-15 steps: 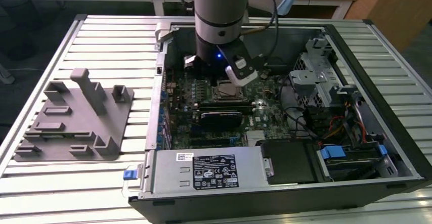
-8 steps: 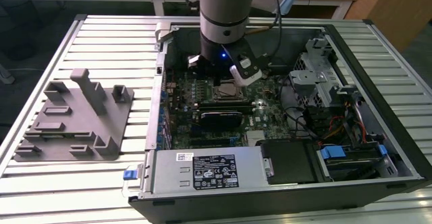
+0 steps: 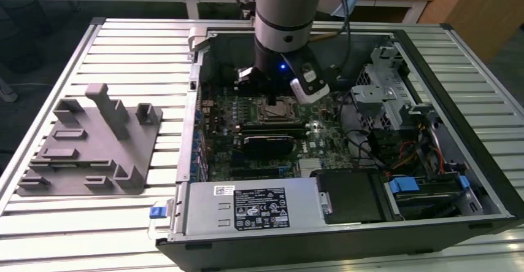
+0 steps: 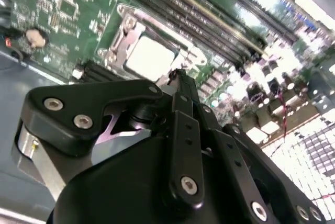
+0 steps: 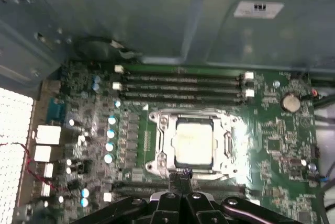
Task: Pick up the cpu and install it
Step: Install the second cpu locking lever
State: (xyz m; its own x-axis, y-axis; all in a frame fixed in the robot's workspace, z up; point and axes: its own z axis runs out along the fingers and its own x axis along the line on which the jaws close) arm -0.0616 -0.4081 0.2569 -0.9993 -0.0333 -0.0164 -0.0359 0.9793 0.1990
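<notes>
While I hang inside the open case, this is what I see, largest thing first.

Table: a pale slatted table (image 3: 107,45) carries everything.
Computer case: an open black case (image 3: 458,57) lies flat on the slats, its inside facing up.
Grey tray: a grey plastic tray (image 3: 82,155) with upright posts sits on the slats at the exterior view's left, close beside the case.
Motherboard: the green board (image 5: 272,140) covers the case floor; long memory slots (image 5: 183,85) run beside the socket.
My arm: my arm (image 3: 283,20) reaches down into the case, over the board.
My claw: my claw (image 5: 181,176) has its fingers drawn together into a narrow tip with nothing between them; that tip sits at the edge of the socket frame.
Socket: a square metal-framed socket (image 5: 159,143) stands mid-board.
Cpu: the cpu (image 5: 194,143) lies flat inside the socket frame, silver top up; the second wrist view shows the same.
</notes>
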